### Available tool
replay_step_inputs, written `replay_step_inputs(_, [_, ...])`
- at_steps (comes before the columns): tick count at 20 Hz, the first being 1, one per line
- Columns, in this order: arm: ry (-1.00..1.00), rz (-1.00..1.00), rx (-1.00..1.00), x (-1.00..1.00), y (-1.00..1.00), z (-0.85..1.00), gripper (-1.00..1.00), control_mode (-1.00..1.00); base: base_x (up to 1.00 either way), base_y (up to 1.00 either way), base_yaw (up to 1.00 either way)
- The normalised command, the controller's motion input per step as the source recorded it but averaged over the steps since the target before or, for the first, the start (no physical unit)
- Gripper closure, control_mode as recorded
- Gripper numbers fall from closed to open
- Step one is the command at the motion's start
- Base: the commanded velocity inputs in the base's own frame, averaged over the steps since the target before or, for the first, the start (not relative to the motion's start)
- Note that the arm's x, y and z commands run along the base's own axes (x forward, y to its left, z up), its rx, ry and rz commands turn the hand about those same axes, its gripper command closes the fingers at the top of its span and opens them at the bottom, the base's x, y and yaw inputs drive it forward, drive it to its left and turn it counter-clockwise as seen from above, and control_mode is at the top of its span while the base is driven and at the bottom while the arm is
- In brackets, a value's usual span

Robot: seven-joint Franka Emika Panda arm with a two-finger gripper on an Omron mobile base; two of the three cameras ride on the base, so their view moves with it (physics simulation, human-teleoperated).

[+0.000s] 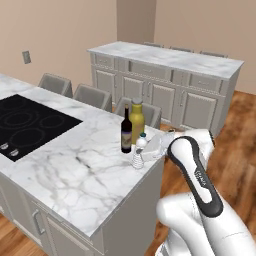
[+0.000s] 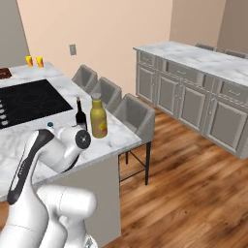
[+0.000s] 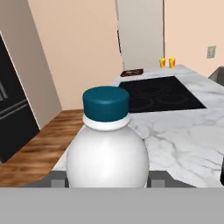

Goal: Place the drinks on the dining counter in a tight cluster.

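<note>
veined white marble bench (image 1: 75,170), glossy black cooktop (image 1: 25,125) inset. dark wine bottle (image 1: 126,131), tall yellow bottle (image 1: 137,118), rounded pale teal-capped water bottle (image 1: 139,151) bunched near corner. gripper (image 3: 107,177) grasps the water bottle.

Rendered scene, even diffuse light, no visible source. Soft faint shadows beside wine bottle (image 1: 126,130) and yellow bottle (image 1: 136,114) on marble dining counter (image 1: 75,165). Dull sheen on black cooktop (image 1: 25,122). Water bottle (image 3: 107,144) very near hand camera, edges slightly soft. No glare, no edge distortion.
</note>
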Motion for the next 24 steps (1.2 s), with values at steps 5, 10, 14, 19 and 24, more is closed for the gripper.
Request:
replay_step_inputs(5, [0.12, -0.10, -0.01, 0.71, 0.23, -0.05, 1.00, -1.00, 0.00, 0.00, 0.00])
replay_step_inputs(10, [0.09, -0.04, -0.02, 0.49, 0.03, 0.00, 1.00, -1.00, 0.00, 0.00, 0.00])
replay_step_inputs(14, [0.00, 0.00, 0.00, 0.27, 0.00, -0.05, 1.00, -1.00, 0.00, 0.00, 0.00])
replay_step_inputs(19, [-0.05, 0.00, -0.09, 0.05, 0.01, -0.08, 1.00, -1.00, 0.00, 0.00, 0.00])
replay_step_inputs(24, [0.01, -0.02, -0.20, 0.06, 0.02, 0.00, 1.00, -1.00, 0.00, 0.00, 0.00])
